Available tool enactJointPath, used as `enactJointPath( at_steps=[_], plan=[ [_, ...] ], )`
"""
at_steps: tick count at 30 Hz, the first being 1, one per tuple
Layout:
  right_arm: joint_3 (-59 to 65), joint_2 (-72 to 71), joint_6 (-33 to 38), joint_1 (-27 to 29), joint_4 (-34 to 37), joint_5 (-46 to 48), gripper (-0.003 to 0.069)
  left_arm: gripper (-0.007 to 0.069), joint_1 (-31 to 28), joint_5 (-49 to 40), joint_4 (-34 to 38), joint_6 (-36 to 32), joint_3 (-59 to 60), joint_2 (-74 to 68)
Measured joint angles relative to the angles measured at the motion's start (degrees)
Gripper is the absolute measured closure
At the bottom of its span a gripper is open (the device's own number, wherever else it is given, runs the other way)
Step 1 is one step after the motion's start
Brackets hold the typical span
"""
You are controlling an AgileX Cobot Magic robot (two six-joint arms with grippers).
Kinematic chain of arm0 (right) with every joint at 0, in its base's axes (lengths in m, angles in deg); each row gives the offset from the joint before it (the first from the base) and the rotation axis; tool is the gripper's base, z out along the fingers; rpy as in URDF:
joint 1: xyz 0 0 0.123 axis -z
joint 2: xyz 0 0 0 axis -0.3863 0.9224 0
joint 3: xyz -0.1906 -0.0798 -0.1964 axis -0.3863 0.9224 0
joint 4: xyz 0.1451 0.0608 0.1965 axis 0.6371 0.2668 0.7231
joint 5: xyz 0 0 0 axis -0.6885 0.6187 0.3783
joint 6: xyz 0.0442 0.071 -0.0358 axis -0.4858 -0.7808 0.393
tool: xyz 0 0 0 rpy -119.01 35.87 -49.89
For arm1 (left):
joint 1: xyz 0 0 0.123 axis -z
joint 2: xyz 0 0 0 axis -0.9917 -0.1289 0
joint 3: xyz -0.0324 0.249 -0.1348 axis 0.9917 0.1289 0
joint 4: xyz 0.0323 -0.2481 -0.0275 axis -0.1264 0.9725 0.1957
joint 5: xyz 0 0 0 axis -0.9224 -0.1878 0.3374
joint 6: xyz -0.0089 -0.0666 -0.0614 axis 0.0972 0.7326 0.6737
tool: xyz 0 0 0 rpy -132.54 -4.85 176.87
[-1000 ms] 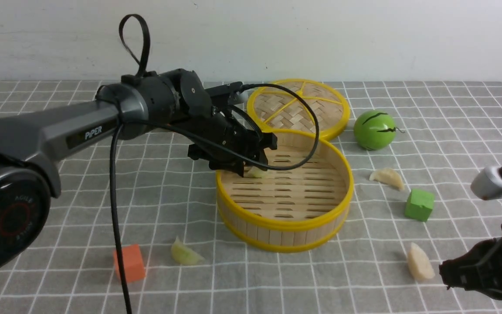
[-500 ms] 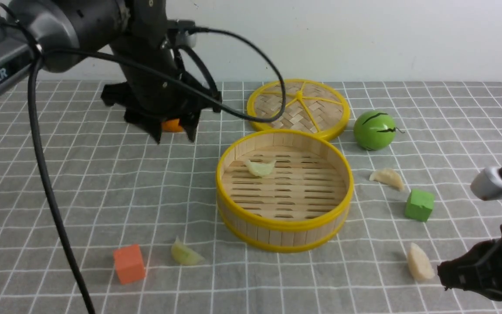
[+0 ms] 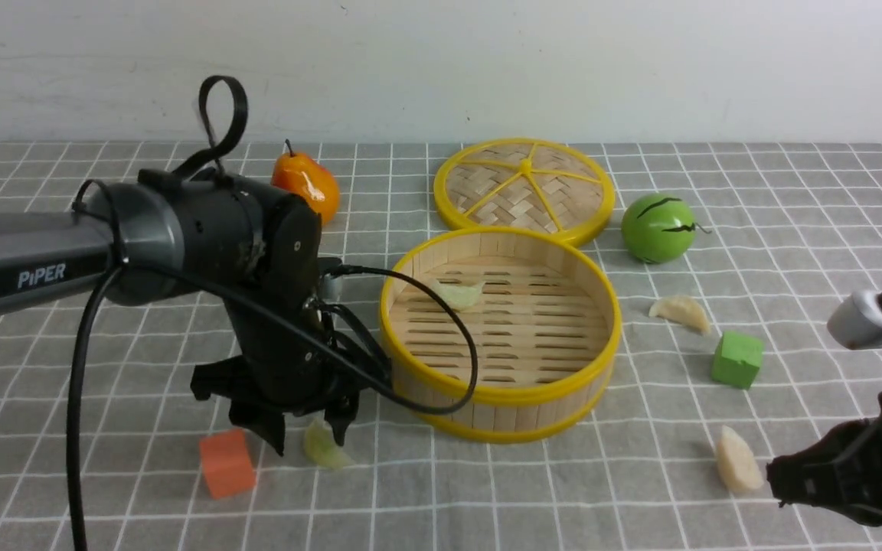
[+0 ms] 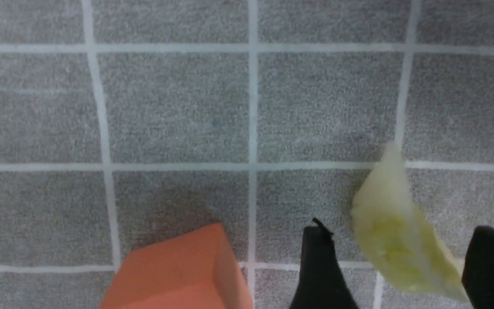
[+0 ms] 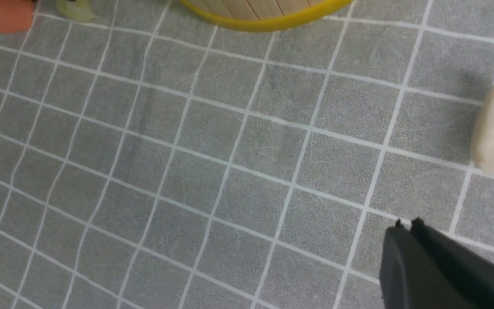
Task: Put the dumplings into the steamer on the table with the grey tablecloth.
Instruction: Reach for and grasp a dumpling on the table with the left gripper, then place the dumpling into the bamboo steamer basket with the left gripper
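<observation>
Down from the back comes the left gripper [image 3: 311, 438], spread wide now, straddling a green dumpling [image 3: 324, 449] on the grey cloth [image 3: 104, 367] beside the orange cube [image 3: 227, 463]. A second green dumpling [image 3: 458, 294] lies inside the steamer [image 3: 498, 394]. The right gripper [image 5: 406, 225], pressed together, sits near a white dumpling [image 3: 738, 459].

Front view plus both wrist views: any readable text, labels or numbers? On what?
"PiPER": white lettering on the grey link of the left arm, seen in the front view.
No other text, numbers or signs can be read in any of the three views.
</observation>
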Motion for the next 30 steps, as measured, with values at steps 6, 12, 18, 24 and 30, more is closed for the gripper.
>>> enactJointPath(
  at_steps=[6,12,18,24,30],
  plan=[
    [0.0,0.0,3.8,0.0,3.4,0.2,0.0652,0.0235,0.0,1.9,0.2,-1.0,0.0,-1.2],
    [0.0,0.0,5.8,0.0,4.8,0.9,0.0652,0.0409,0.0,1.8,0.3,-3.9,-0.1,-2.7],
    [0.0,0.0,5.9,0.0,4.8,1.2,0.065,0.0419,0.0,-1.6,0.4,-5.9,-3.7,-1.1],
    [0.0,0.0,5.9,0.0,4.8,0.8,0.0648,0.0419,0.0,-1.9,3.2,-7.6,-11.7,4.7],
    [0.1,0.2,5.9,0.0,4.8,-0.9,0.0647,0.0419,1.6,9.7,10.4,-12.8,-17.5,3.2]
  ],
)
